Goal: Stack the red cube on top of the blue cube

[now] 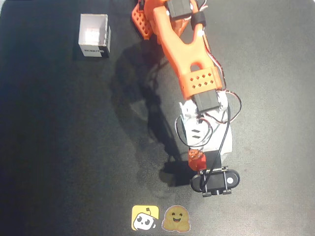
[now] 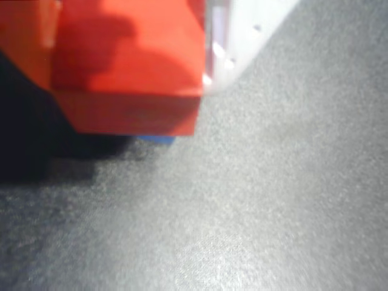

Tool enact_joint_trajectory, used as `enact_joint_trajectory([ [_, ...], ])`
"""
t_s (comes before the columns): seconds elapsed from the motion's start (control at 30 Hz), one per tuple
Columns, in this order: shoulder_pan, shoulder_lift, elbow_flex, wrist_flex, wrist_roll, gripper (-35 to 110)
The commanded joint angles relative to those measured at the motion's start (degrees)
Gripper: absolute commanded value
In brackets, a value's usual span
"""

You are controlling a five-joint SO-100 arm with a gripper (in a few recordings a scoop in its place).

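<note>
In the wrist view the red cube looms large at the top left, held between an orange finger on its left and a white finger on its right. A thin sliver of the blue cube peeks out from under the red cube's lower edge. Whether the two touch I cannot tell. In the overhead view my gripper is at the lower middle of the black mat, shut on the red cube; the blue cube is hidden beneath it there.
A white open box stands at the upper left of the mat. Two flat stickers, yellow and brown, lie near the bottom edge. The orange arm reaches down from the top centre.
</note>
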Motion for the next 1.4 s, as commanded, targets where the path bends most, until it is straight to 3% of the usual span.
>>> enact_joint_trajectory([
  [0.0, -0.1, 0.7, -0.3, -1.0, 0.1, 0],
  [0.67, -0.2, 2.8, 5.3, -5.0, -0.3, 0],
  [0.77, -0.4, 2.9, 5.3, -5.2, -0.3, 11],
  [1.37, -0.6, 5.4, 7.5, -5.3, -0.4, 25],
])
